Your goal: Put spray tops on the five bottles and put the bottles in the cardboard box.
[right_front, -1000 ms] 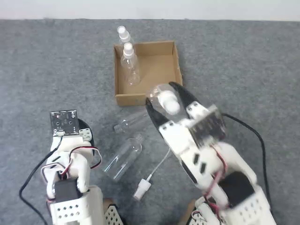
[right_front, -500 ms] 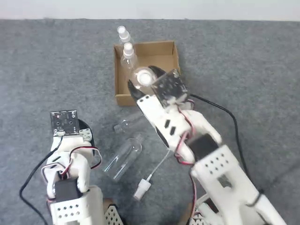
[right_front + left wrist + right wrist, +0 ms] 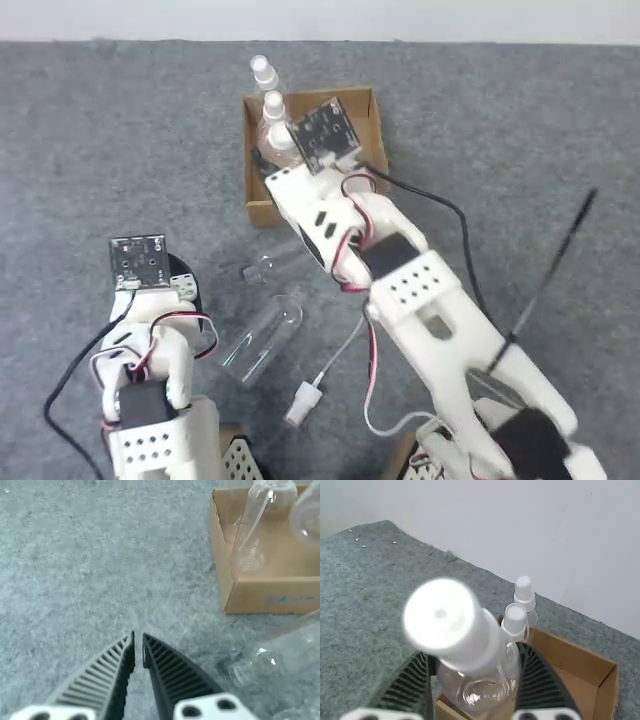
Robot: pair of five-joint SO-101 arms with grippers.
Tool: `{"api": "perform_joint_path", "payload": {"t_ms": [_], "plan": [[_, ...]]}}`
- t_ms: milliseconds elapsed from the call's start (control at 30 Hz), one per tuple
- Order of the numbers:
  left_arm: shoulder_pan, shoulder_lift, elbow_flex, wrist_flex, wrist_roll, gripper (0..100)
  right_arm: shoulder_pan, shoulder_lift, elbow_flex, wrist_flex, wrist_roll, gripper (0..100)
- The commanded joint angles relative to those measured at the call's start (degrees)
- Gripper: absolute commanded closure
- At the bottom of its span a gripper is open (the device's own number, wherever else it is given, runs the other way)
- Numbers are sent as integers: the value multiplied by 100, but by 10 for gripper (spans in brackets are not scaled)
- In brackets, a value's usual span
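Right gripper (image 3: 475, 655) raised over the cardboard box (image 3: 378, 128), above the box wall nearest the arms, pinching the held bottle (image 3: 462, 642) between two ribbed fingers, one on each side of the clear body. White spray top of that bottle turned back toward the wrist. Clear body reaching past the fingertips toward the box.

Just beyond the right gripper's tips, two more bottles with white tops, close together at one far corner of the box. Nearer capped bottle (image 3: 271, 108) leaning inside the box, base on the box floor, neck tilted up along the side wall. Farther capped bottle (image 3: 262, 72) directly behind it; not determinable whether inside the box or just beyond its wall.

Left gripper (image 3: 138, 638) low over the grey carpeted table (image 3: 75, 555), well short of the box, fingers pressed almost together with a thin slit between the ribbed faces.

Ahead of the left gripper and off toward the right arm, first uncapped bottle (image 3: 272, 657) on its side, open neck toward the left gripper, near the front wall of the box. Second uncapped bottle (image 3: 262, 340) also on its side, near the first, between the two arms.

Loose spray top (image 3: 303, 403) with a thin dip tube, flat on the table between the arm bases, well apart from both grippers.
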Motion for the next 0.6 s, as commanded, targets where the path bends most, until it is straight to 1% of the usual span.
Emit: {"api": "perform_joint_path", "payload": {"t_ms": [0,200,567], "plan": [[-35,-97,-75,-202,-62,974,40,251,-721,-171,-273,965],[-35,-97,-66,-202,-62,974,48,954,-1160,-171,-536,965],[-35,-97,-66,-193,-62,974,48,1982,-1653,-180,-536,965]]}}
